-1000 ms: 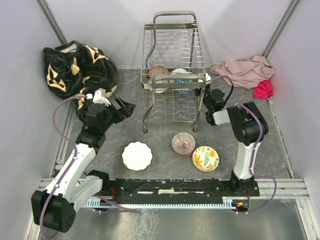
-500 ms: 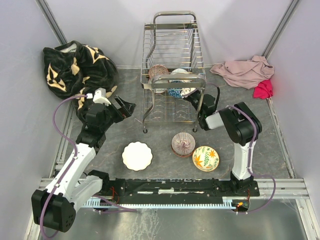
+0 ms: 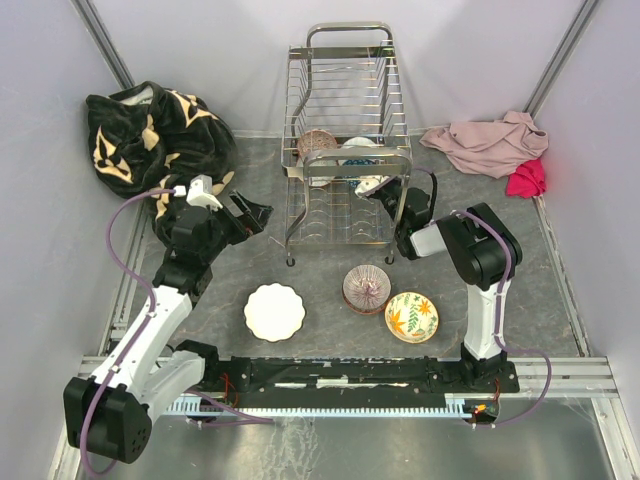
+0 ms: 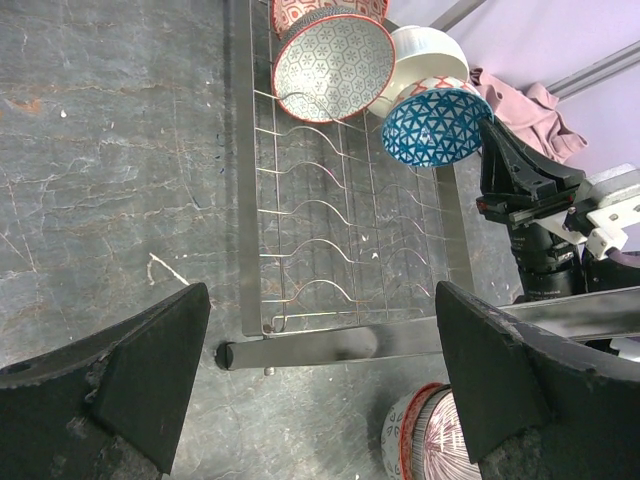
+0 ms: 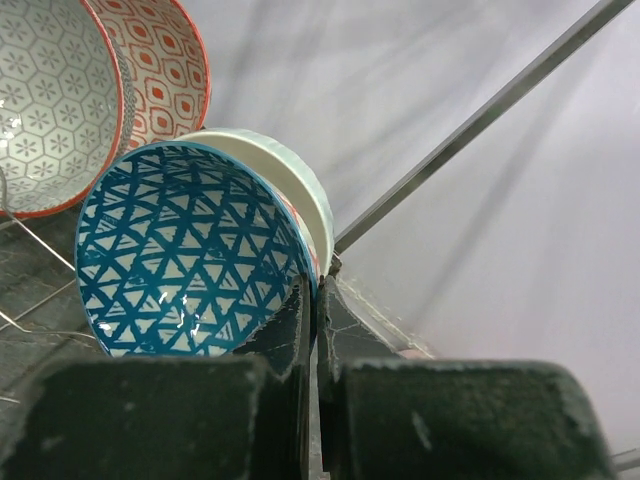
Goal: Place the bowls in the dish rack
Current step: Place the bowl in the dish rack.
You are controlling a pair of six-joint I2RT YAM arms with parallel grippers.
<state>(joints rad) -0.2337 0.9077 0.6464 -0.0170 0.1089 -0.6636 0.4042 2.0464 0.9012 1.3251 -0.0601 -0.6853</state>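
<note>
The chrome wire dish rack (image 3: 345,90) stands at the back centre. My right gripper (image 3: 388,192) is shut on the rim of a blue triangle-patterned bowl (image 5: 185,255) and holds it tilted in the rack's lower tier, against a pale bowl (image 5: 290,175). A grey hexagon-patterned bowl (image 4: 330,65) and a red-patterned bowl (image 5: 160,60) lean beside them. My left gripper (image 3: 252,214) is open and empty, left of the rack's near end. On the table lie a white scalloped bowl (image 3: 274,311), a pink striped bowl (image 3: 366,288) and a yellow floral bowl (image 3: 411,316).
A black-and-tan blanket (image 3: 155,130) is heaped at the back left. A pink cloth (image 3: 490,140) and a red cloth (image 3: 527,178) lie at the back right. Walls close in the sides and back.
My right gripper has moved only slightly, still holding the blue bowl beside the pale bowl in the rack's lower tier. The left arm has not moved.
</note>
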